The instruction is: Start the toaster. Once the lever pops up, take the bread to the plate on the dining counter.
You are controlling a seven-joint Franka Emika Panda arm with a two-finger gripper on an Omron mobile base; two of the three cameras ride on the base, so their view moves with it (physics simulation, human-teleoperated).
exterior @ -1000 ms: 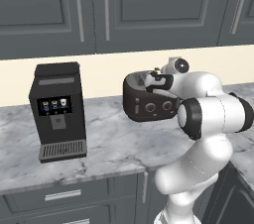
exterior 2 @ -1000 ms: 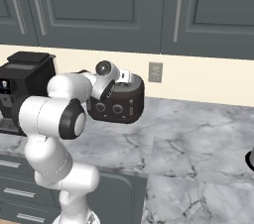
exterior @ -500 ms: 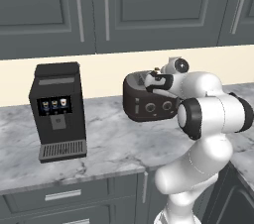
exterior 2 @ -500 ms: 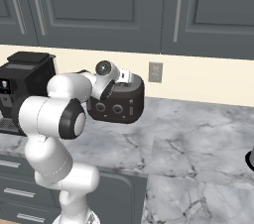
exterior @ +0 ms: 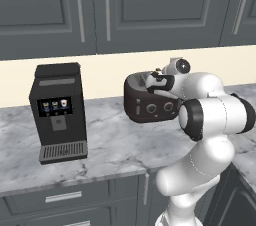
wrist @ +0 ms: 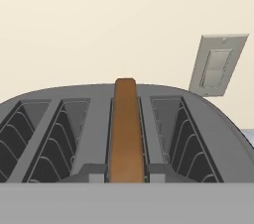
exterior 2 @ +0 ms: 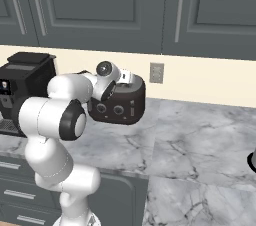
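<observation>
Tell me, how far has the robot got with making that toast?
Done: the arm has reached the toaster on the marble worktop. In hand: the gripper sits shut on the bread, whose edge stands up out of a slot. Whether toasting already ran can't be told. Left: lifting the slice out and carrying it to the plate.

Evenly and softly lit throughout, with no visible lamp or clear light direction. Rendered look: flat, clean shading, no grain, no motion blur, no bending at the edges. No visible shadow under the toaster (exterior: 150,104) on the marble counter (exterior: 110,145); darker shade beneath the counter lip. Mild sheen on the white arm (exterior 2: 55,120), no harsh glare. Sharp in the hand view too, even up close on the bread (wrist: 126,129) edge and slot wires; pale wall behind plain and bright.
</observation>
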